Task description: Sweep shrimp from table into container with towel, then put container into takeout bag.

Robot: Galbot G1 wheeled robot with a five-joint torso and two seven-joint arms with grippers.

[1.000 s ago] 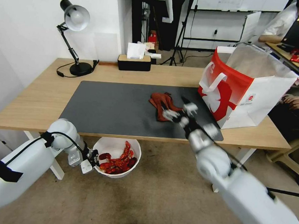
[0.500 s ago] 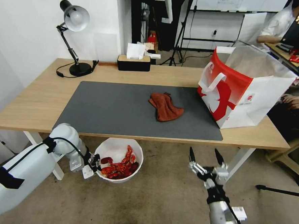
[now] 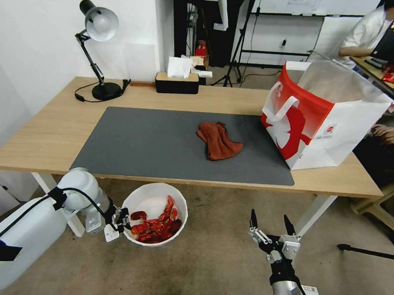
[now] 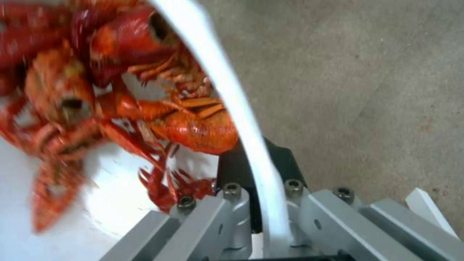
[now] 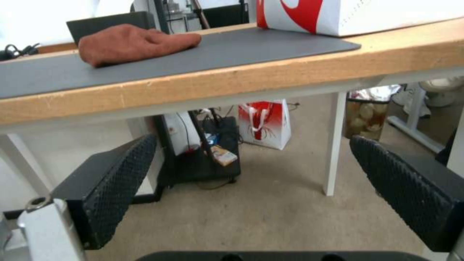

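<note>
Below the counter (image 3: 36,151) edge, the left hand (image 3: 120,218) pinches the rim of the container (image 3: 147,193), loaded with shrimp (image 3: 157,220); thin plastic likely flexes, so support helps. Right hand (image 3: 270,225) hangs wide open.

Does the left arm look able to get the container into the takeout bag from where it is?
Probably yes: the left claw grips the container below the table edge; the takeout bag stands open-topped.
</note>
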